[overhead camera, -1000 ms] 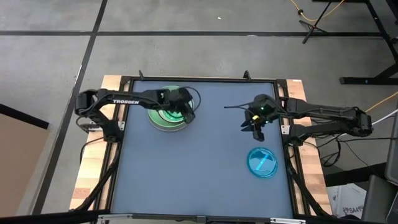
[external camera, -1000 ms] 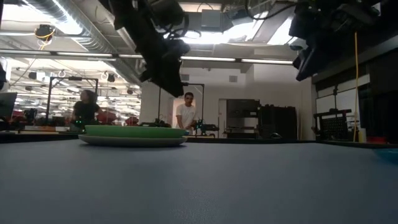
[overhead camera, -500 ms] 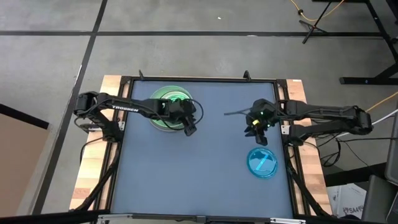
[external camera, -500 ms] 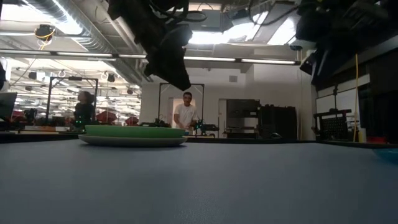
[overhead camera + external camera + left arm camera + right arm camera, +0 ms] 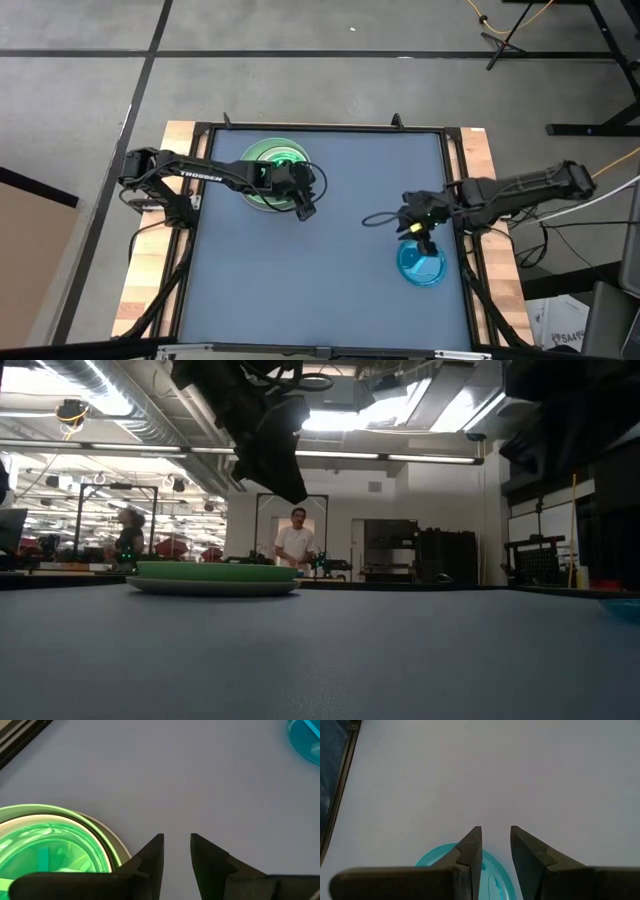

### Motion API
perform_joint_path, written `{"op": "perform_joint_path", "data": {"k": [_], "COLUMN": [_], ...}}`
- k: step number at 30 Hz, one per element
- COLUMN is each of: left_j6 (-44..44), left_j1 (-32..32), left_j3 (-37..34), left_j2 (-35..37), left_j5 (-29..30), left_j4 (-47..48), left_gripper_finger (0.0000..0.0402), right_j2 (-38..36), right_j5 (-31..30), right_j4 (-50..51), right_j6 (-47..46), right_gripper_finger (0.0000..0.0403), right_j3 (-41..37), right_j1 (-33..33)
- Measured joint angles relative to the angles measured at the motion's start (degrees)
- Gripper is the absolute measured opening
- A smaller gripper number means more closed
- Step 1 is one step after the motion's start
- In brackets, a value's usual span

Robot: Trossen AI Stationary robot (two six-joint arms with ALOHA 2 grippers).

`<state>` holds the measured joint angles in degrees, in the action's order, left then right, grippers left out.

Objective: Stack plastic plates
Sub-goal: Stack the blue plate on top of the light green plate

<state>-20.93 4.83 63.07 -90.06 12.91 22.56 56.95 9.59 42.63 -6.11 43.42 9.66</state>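
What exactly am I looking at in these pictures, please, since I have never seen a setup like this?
This is a robot with two dark arms working at a table. One picture looks straight down, one looks level across the tabletop, and each of the other two comes from a camera on an arm's wrist. On the table sits a stack of plates with a translucent green plate on top, and a translucent cyan plate lies apart from it. The left gripper hangs beside the stack; the right gripper is over the cyan plate's edge. Both have their fingers slightly apart and hold nothing. In the level view, people stand in the room behind.
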Motion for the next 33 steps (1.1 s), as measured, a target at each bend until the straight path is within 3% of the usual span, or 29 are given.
{"op": "perform_joint_path", "data": {"k": [7, 13, 33], "left_j6": [-0.1, -0.1, -0.1], "left_j1": [0.0, 0.0, 0.0], "left_j3": [0.0, 0.0, 0.0], "left_j2": [0.0, 0.0, 0.0], "left_j5": [0.0, 0.0, -0.1], "left_j4": [0.0, -0.4, -1.3], "left_gripper_finger": [0.0089, 0.0089, 0.0089], "right_j2": [0.0, 0.3, 10.9], "right_j5": [-0.6, -6.4, -3.9], "right_j4": [0.9, 1.5, 2.5], "right_j6": [-0.2, -0.1, 3.8], "right_gripper_finger": [0.0095, 0.0095, 0.0095], "right_j3": [0.0, 0.0, 0.0], "right_j1": [4.1, 5.0, 5.0]}}
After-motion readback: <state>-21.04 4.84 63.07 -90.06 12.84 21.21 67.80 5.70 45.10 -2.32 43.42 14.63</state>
